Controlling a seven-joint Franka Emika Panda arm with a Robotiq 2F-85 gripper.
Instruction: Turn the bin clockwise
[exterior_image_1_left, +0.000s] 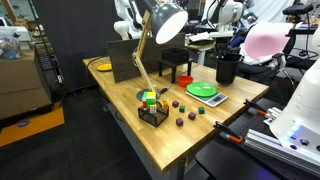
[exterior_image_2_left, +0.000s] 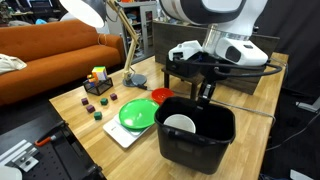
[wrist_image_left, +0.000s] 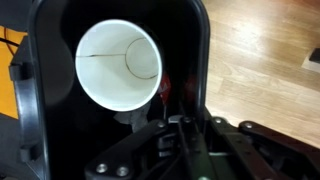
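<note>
Here's the bin (exterior_image_2_left: 200, 150), black and open-topped, standing upright low in the centre of an exterior view, close to the near edge of the wooden worktop (exterior_image_2_left: 70, 100). A white cup (exterior_image_2_left: 180, 124) sits down inside it. In an exterior view the bin (exterior_image_1_left: 228, 70) shows right of centre in the frame, towards the far right corner of the worktop, just beyond the green plate (exterior_image_1_left: 203, 90). Left of that plate stand a small black stand (exterior_image_1_left: 177, 65) and a desk lamp (exterior_image_1_left: 160, 25). A tiny black tray (exterior_image_1_left: 152, 110) with coloured blocks stands near the front edge. The gripper (exterior_image_2_left: 208, 95) hangs from the big white arm (exterior_image_2_left: 215, 30) right at the bin's far rim, with a dark finger reaching the edge. I can't say whether it sits inside or outside the wall. Over to the wrist view: we look straight down into the bin, with the cup's round mouth in the upper left and bare wood off to the right. The gripper (wrist_image_left: 180, 140) is a dark tangle along the bottom of the frame, melting into the black plastic. I cannot tell how far apart the jaws stand, or whether they have any grip on the rim. The green plate sits just beside the bin, to its left in the frame, with something red (exterior_image_2_left: 162, 96) behind it.
</note>
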